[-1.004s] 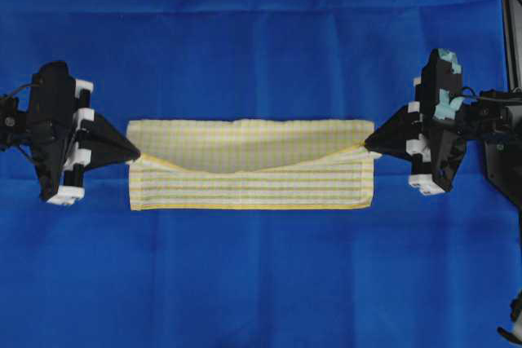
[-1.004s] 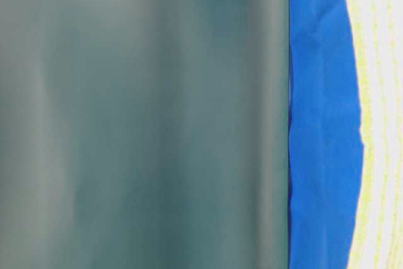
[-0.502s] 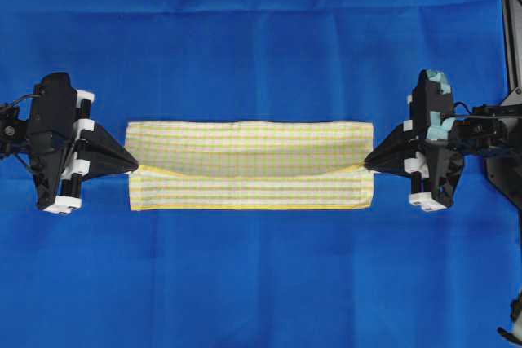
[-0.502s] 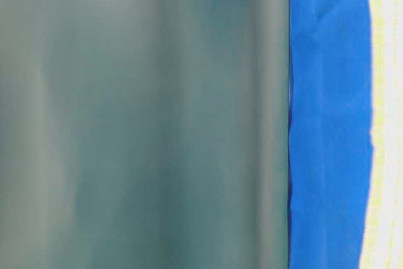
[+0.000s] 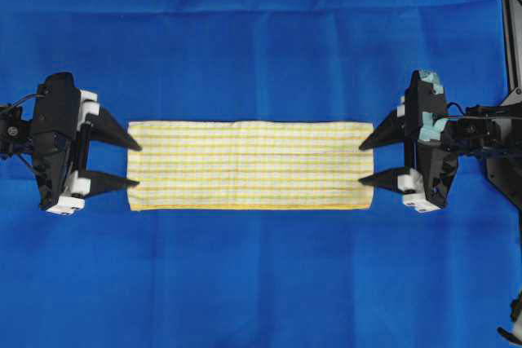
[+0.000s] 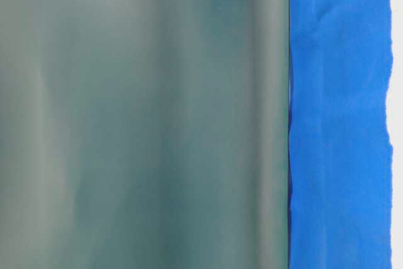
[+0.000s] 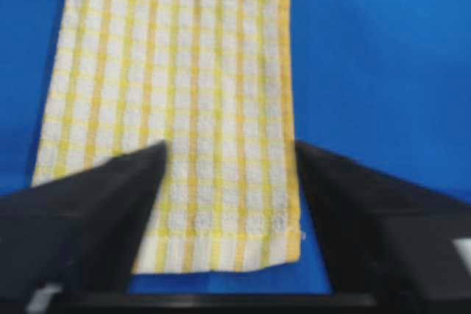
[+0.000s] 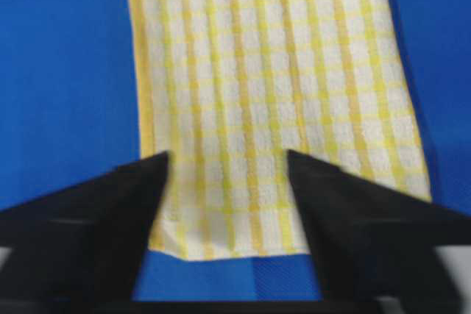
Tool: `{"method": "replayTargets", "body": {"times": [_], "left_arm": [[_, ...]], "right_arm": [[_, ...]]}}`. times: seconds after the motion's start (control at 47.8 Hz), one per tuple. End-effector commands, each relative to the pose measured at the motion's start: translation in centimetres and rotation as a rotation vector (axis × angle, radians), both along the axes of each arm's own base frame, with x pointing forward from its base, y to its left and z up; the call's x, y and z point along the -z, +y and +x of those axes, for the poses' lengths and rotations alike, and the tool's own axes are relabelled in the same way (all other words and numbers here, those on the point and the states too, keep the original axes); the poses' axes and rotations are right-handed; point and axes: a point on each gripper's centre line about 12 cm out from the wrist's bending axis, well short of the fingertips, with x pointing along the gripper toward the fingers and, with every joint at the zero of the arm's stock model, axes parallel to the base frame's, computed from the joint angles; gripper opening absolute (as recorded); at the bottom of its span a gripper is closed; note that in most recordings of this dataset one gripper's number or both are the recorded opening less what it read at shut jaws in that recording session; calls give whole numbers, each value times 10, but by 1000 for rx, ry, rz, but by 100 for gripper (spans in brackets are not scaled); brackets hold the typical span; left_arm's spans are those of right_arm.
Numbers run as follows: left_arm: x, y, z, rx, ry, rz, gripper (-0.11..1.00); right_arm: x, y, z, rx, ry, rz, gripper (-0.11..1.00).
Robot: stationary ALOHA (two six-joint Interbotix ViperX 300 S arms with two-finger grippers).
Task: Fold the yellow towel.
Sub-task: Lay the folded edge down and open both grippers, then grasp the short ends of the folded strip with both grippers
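Observation:
The yellow towel (image 5: 249, 165) lies flat on the blue cloth as a long, narrow checked strip in the middle of the overhead view. My left gripper (image 5: 139, 165) is open at the strip's left short end, its two fingers spread over that end's corners. My right gripper (image 5: 360, 164) is open in the same way at the right short end. In the left wrist view the towel (image 7: 176, 108) runs away from the open left gripper (image 7: 229, 145), with nothing pinched. In the right wrist view the towel (image 8: 272, 93) shows likewise between the spread fingers of the right gripper (image 8: 228, 154).
The large blue cloth (image 5: 261, 38) covers the whole table, with creases across its far part. A black frame post (image 5: 510, 6) stands at the right edge. The table-level view shows only a blurred grey-green surface (image 6: 145, 118), the blue cloth (image 6: 334, 124) and the towel's pale edge at the right.
Both grippers have opened and let go of the towel's raised edge. That layer has dropped flat onto the lower one, so the towel now lies as an even strip.

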Motion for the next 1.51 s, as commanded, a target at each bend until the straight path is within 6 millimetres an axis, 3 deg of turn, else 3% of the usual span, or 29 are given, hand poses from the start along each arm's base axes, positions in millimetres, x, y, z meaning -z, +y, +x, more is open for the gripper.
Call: {"method": "replayTargets", "body": {"times": [0.0, 0.063, 0.167, 0.544, 0.941, 1.172, 1.318, 1.444, 1.485], "left_arm": [[-10, -1, 5, 4, -37, -1, 72], [-12, 1, 5, -1, -42, 1, 77], [-13, 9, 6, -31, -45, 4, 71], [1, 58, 9, -157, 35, 97, 69], [50, 76, 11, -202, 213, 100, 69], [62, 76, 13, -202, 260, 94, 66], [65, 76, 11, -202, 282, 90, 57], [68, 75, 9, -197, 317, 87, 35], [69, 73, 8, -191, 332, 85, 28]], "right_arm": [[-14, 1, 4, -9, -54, -3, 79], [-17, 0, 3, -12, -67, -9, 80], [-19, -6, 3, 7, -77, -15, 74], [1, -56, 5, 169, 82, -41, 73], [35, -68, 13, 194, 219, -39, 73], [50, -68, 12, 196, 274, -32, 72], [51, -68, 12, 193, 281, -33, 65], [51, -67, 12, 182, 283, -41, 52], [51, -66, 12, 175, 282, -46, 41]]}}
